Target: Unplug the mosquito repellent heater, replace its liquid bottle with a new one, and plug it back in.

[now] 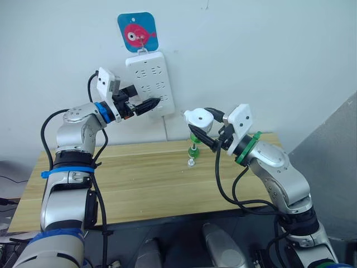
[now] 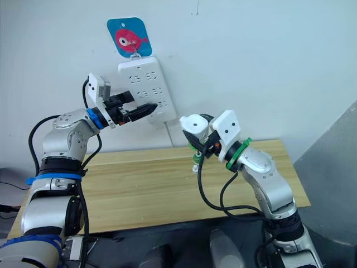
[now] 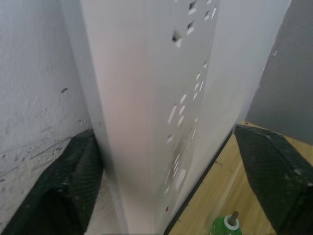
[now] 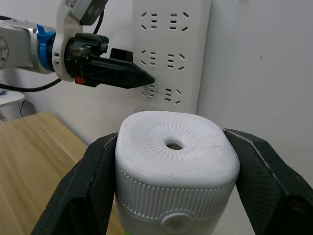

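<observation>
Wooden bench point(image 1: 139, 178) stood against white wall; power strip point(image 1: 150, 82) hung above. Left gripper point(image 1: 149, 104) straddled strip edge, jaws spread wide. Right gripper point(image 1: 209, 129) jaws clamped mosquito repellent heater point(image 1: 198, 118), lifted above bench beside strip.

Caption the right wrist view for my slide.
Right tool grips the white heater; left tool straddles the wall power strip's edge.

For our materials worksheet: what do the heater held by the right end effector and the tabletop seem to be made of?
Mosquito repellent heater: probably matte white moulded plastic, judging by its ribbed collar and fine radial grooves around the vent. Table: pale wood or wood-look laminate, showing lengthwise grain and plank seams.
</observation>
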Robot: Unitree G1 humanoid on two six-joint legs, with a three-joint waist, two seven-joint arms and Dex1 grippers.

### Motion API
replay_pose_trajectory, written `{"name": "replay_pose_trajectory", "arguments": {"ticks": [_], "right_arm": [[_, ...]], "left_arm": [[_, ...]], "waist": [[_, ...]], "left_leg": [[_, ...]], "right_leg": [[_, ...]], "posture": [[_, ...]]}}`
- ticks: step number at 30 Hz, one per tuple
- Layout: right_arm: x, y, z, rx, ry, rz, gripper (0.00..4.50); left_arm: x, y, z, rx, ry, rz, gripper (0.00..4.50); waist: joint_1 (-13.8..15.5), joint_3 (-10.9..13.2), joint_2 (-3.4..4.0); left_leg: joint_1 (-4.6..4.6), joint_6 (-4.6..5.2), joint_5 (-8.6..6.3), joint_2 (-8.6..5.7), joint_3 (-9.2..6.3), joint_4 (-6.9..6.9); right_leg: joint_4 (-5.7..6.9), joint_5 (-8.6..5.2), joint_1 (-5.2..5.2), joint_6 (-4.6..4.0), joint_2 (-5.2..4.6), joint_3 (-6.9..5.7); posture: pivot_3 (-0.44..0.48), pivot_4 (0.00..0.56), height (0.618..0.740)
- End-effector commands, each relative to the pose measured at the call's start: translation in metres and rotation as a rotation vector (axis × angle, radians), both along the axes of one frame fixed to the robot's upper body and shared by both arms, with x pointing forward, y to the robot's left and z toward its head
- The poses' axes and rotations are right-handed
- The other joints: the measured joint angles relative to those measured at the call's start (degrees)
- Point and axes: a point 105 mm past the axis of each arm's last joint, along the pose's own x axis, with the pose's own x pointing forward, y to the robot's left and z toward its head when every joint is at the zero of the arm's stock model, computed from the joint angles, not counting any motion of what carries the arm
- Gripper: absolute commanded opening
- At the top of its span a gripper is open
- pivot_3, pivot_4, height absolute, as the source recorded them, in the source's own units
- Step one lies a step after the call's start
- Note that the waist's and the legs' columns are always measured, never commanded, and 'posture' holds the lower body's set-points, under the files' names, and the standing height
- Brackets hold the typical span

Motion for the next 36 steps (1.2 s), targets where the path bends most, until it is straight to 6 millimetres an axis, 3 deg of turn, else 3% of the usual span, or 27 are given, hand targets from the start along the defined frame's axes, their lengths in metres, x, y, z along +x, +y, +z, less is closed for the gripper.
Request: {"name": "replay_pose_trajectory", "arguments": {"ticks": [1,6,8,20,36], "right_arm": [[-0.004,0.005,0.021,0.029,-0.065,0.012,3.02],[0.002,0.016,0.025,0.005,-0.061,-0.005,3.02],[0.008,0.022,0.026,0.002,-0.046,-0.018,3.02],[0.041,0.048,0.029,-0.002,-0.008,-0.083,3.02],[0.048,0.056,0.033,0.013,-0.026,-0.083,3.02]], "left_arm": [[-0.002,-0.001,0.012,0.003,-0.037,-0.019,3.04],[-0.003,0.005,0.01,0.014,-0.022,-0.003,1.54],[-0.003,0.007,0.01,0.015,-0.021,0.0,1.35],[-0.009,0.013,0.007,0.014,0.011,0.007,1.33],[-0.01,0.011,0.008,0.015,0.009,0.002,1.33]], "waist": [[-0.02,0.0,0.0],[0.03,0.0,0.0],[0.05,0.0,0.0],[-0.06,0.0,0.0],[-0.08,0.0,0.0]], "left_leg": [[0.0,0.0,0.0,0.0,-0.01,0.0],[0.0,0.0,0.0,0.0,-0.03,0.0],[0.0,-0.01,0.01,0.0,-0.06,0.06],[0.08,0.02,0.09,0.0,-0.08,0.08],[0.08,0.02,0.09,0.0,-0.11,0.08]], "right_leg": [[0.0,0.0,0.0,0.0,0.0,-0.01],[0.02,0.0,0.0,0.0,-0.01,-0.02],[0.11,0.0,0.0,0.0,0.0,-0.04],[0.35,0.0,-0.03,-0.01,0.01,-0.04],[0.38,0.0,-0.04,-0.01,0.01,-0.07]], "posture": [[-0.259,0.166,0.74],[-0.256,0.167,0.74],[-0.253,0.169,0.74],[-0.234,0.168,0.74],[-0.231,0.163,0.74]]}}
